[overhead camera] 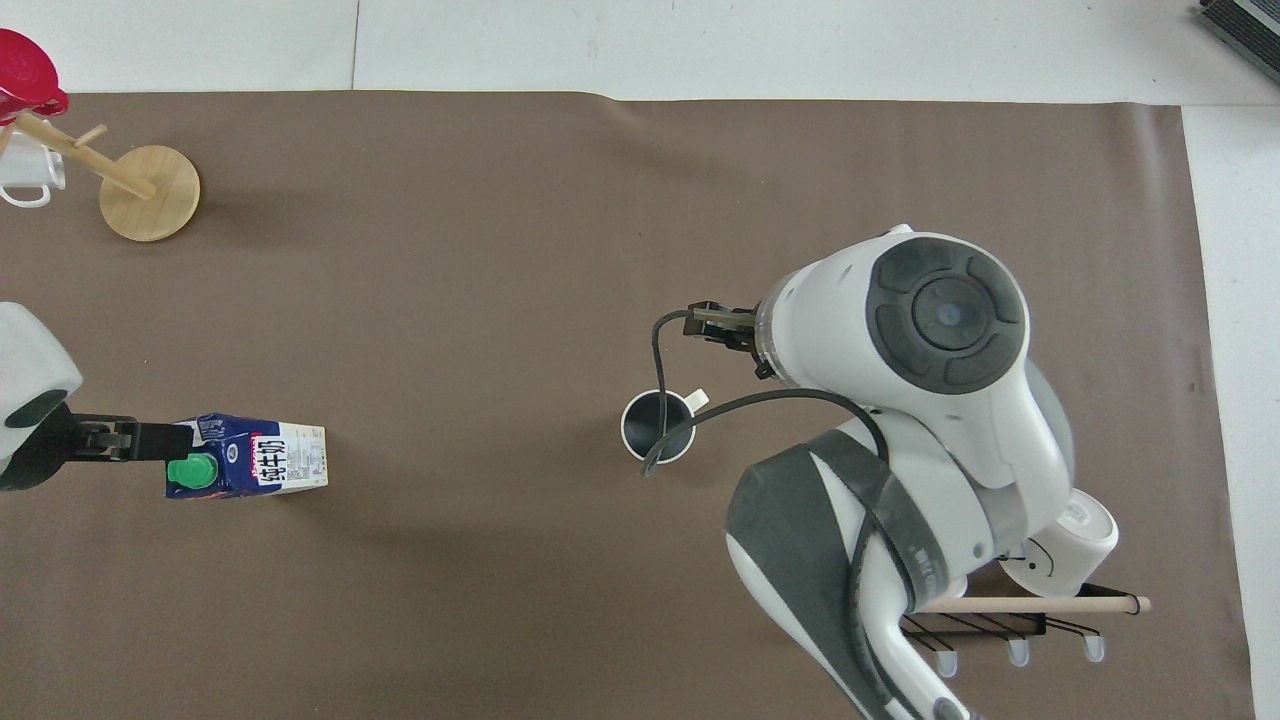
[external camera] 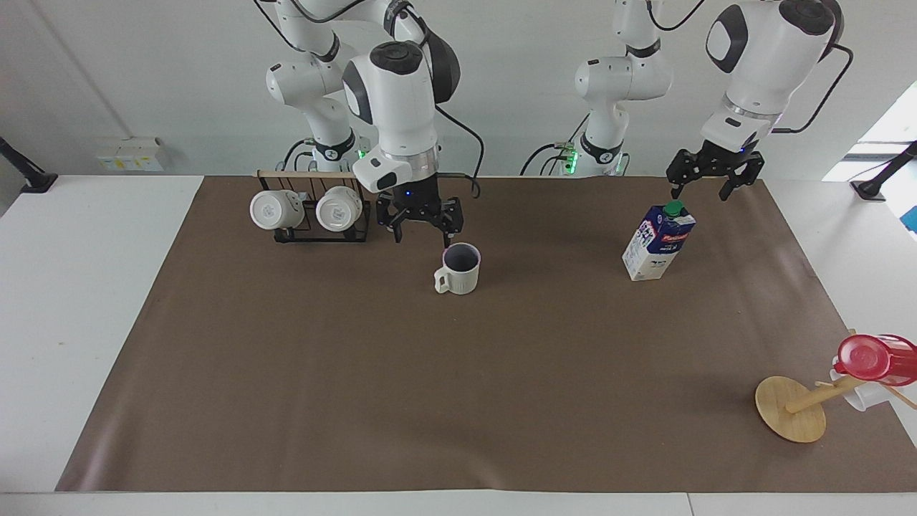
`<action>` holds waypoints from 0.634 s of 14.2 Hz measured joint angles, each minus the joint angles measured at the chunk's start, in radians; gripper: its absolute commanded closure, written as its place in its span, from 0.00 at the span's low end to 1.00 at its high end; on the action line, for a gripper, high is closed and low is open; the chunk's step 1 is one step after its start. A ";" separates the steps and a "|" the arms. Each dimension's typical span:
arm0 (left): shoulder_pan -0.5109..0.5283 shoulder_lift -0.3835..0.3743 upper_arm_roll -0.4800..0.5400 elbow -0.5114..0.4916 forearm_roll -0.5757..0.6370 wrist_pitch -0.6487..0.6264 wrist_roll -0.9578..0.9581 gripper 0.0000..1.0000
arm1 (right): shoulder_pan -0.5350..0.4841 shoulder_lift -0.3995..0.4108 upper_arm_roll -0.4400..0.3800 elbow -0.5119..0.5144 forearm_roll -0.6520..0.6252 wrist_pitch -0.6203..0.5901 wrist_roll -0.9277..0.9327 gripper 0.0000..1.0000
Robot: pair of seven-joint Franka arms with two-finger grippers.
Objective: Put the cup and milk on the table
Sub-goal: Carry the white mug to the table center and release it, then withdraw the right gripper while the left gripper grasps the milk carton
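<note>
Standing upright on the brown mat of the counter (external camera: 86, 287), seen from the camera facing the robots, a cream mug (external camera: 458, 269) with a dark inside sits near the middle of the edge closest to the robots. Its handle points toward the right arm's end. The right gripper (external camera: 421, 223) hangs in the air over the mat between the mug and a black wire rack (external camera: 324, 231); its fingers are spread apart and hold nothing. The rack carries two white mugs (external camera: 308, 209) on their sides. Toward the left arm's end, a blue and white milk carton (external camera: 658, 242) with a green cap stands on the mat, tilted in this view. The left gripper (external camera: 703, 188) hangs over the mat beside the carton's cap, fingers spread, empty. A wooden stand (external camera: 794, 408) with a red cup (external camera: 875, 358) sits at the corner farthest from the robots on the left arm's end.

From the camera above the robots, the mug (overhead camera: 658, 424) shows its dark round opening, clear of the right arm's wrist. The carton (overhead camera: 248, 458) shows its top and cap, with the left gripper (overhead camera: 125, 440) touching or just short of it; which, I cannot tell.
</note>
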 measured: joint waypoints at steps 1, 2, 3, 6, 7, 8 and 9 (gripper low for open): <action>0.000 -0.005 -0.001 -0.006 0.000 0.006 0.000 0.00 | -0.030 -0.012 -0.001 0.000 0.000 -0.017 -0.034 0.00; 0.000 -0.008 -0.002 -0.008 0.000 0.009 0.000 0.00 | -0.063 -0.028 -0.002 0.000 0.000 -0.039 -0.077 0.00; 0.000 -0.009 -0.003 -0.010 0.000 0.010 0.000 0.00 | -0.097 -0.045 -0.003 0.000 -0.001 -0.059 -0.122 0.00; -0.001 -0.009 -0.006 -0.014 0.000 0.011 0.003 0.00 | -0.197 -0.094 -0.005 0.000 -0.001 -0.107 -0.246 0.00; -0.001 -0.009 -0.007 -0.015 0.000 0.011 0.004 0.00 | -0.227 -0.107 -0.005 0.001 -0.001 -0.122 -0.278 0.00; -0.002 -0.009 -0.008 -0.015 0.000 0.011 0.005 0.00 | -0.256 -0.120 -0.006 0.001 -0.001 -0.140 -0.310 0.00; -0.002 -0.009 -0.008 -0.015 0.000 0.011 0.006 0.00 | -0.281 -0.132 -0.006 0.004 -0.001 -0.163 -0.335 0.00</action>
